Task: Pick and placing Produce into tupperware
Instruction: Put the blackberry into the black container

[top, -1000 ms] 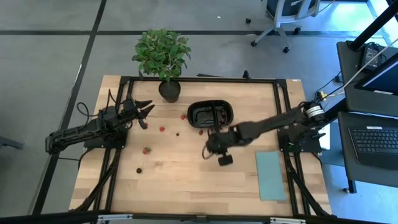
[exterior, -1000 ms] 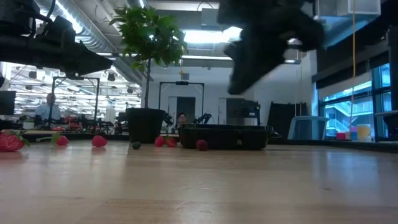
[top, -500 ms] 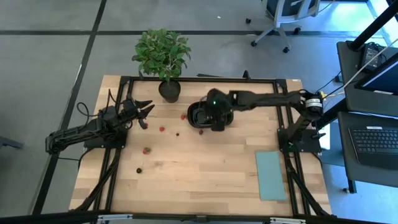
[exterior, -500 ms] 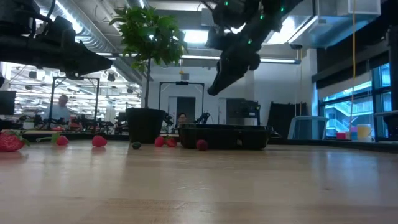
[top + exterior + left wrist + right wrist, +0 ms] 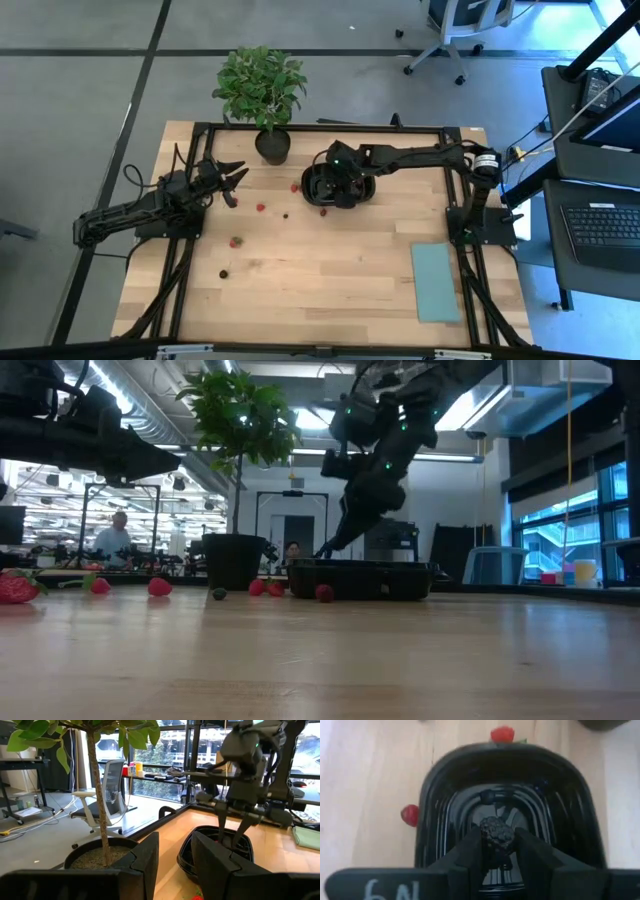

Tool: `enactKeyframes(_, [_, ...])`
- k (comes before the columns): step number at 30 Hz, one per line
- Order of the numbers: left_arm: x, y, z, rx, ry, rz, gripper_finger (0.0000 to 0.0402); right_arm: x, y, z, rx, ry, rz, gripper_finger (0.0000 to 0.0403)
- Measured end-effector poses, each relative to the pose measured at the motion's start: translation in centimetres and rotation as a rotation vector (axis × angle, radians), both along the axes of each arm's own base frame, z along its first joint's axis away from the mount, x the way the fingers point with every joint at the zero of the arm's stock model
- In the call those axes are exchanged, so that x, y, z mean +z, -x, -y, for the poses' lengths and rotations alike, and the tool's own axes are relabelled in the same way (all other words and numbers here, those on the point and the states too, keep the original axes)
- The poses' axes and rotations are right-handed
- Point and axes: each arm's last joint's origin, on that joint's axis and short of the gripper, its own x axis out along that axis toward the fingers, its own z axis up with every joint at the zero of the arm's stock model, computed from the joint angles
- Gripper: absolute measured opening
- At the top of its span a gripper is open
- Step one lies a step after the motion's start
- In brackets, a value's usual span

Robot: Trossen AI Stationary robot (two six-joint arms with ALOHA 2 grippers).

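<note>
The black oval tray (image 5: 352, 172) sits on the far middle of the table. My right gripper (image 5: 340, 192) hangs over it, fingers down inside the rim (image 5: 325, 550), shut on a dark bumpy berry (image 5: 496, 831). Another dark berry (image 5: 487, 796) lies on the tray floor. Red and dark berries lie scattered on the wood left of the tray (image 5: 260, 207) (image 5: 236, 241) (image 5: 223, 273), and two red ones rest against its outer wall (image 5: 410, 815) (image 5: 502, 734). My left gripper (image 5: 235, 180) hovers open at the table's left, near the plant pot. My right gripper pinches the dark berry (image 5: 496, 831) between its two fingertips (image 5: 470, 850), coming from above and pointing down. The berry sits at the free ends of the fingers, over the floor of the tray's compartment (image 5: 470, 815). Whether it touches that floor I cannot tell.
A leafy potted plant (image 5: 262, 85) stands at the far edge, its pot (image 5: 272, 147) just left of the tray. A flat pale teal rectangle (image 5: 435, 282) lies near the right front corner. Bare wood spreads across the near half of the table. A person shows in the room behind (image 5: 118, 535).
My right gripper has swung from the middle of the table toward the far edge, carrying the dark berry. It turned about, arrived over the black tray and dropped lower until its fingers reached inside the rim. The left arm has kept still.
</note>
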Motion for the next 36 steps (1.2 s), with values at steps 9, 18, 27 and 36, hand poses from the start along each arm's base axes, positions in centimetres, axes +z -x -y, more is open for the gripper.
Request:
enactKeyframes(9, [0.0,0.0,0.0,0.000,0.000,0.000,0.0110,-2.1,-0.4,0.1,0.000,-0.015,-0.058,0.0108])
enactKeyframes(18, [0.0,0.0,0.0,0.000,0.001,0.000,0.0110,-3.1,-0.5,0.2,0.001,-0.020,-0.083,0.0108])
enactKeyframes(27, [0.0,0.0,0.0,0.000,0.001,0.001,0.0110,-3.0,-0.5,0.2,-0.004,-0.022,-0.078,0.0115])
enactKeyframes(36, [0.0,0.0,0.0,0.000,0.002,0.001,0.0110,-3.0,-0.5,0.2,-0.007,-0.023,-0.080,0.0141])
